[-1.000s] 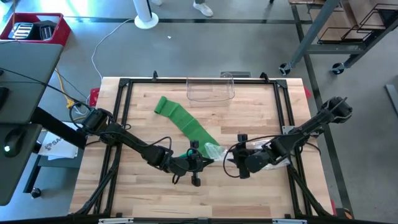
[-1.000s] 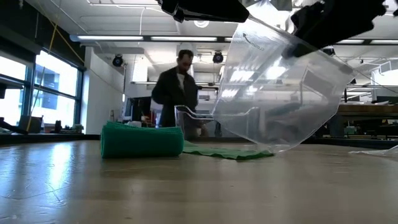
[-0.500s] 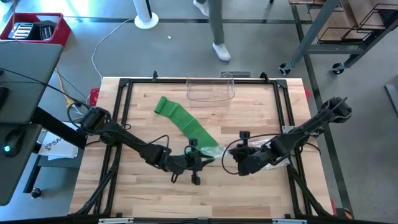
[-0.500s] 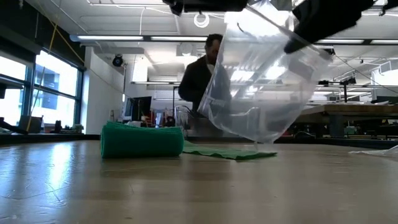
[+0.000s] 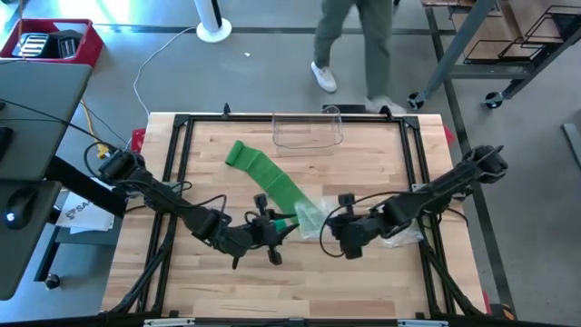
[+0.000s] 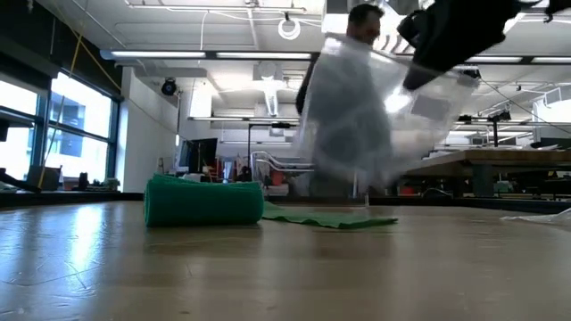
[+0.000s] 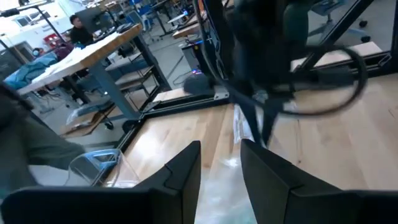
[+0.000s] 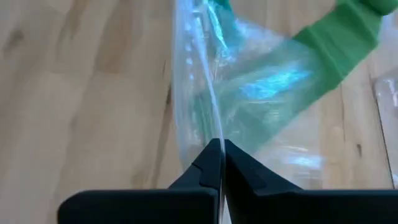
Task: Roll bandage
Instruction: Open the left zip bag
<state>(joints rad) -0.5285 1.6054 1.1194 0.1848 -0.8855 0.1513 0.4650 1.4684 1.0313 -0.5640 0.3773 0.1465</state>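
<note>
The green bandage lies on the wooden table, its rolled end [image 5: 241, 154] at the far left and its loose tail [image 5: 286, 193] flat on the board, running toward the middle. In the low view the roll [image 6: 203, 201] rests on its side. A clear plastic bag [image 5: 311, 218] hangs over the tail's end. My right gripper [image 5: 327, 229] is shut on the bag. My left gripper [image 5: 283, 224] stands just left of the bag, open [image 7: 221, 171], with nothing between its fingers. My right gripper pinches the bag's thin upper edge [image 8: 215, 134] between its two fingers; one layer or both, I cannot tell. The fingers slant down, coming from the table's right. The bag [image 6: 375, 116] hangs below them, its lower end just above the table.
A clear open container [image 5: 309, 132] stands at the table's far edge. More clear plastic [image 5: 399, 238] lies under my right arm. A black frame [image 5: 177, 163] runs round the board. A person [image 5: 354, 36] walks past beyond the far edge.
My left gripper has let go of the bag and drawn back toward the table's left edge, out of the low view. The bag, held up between both grippers before, now swings and hangs from my right gripper alone. The person has crossed behind the table.
</note>
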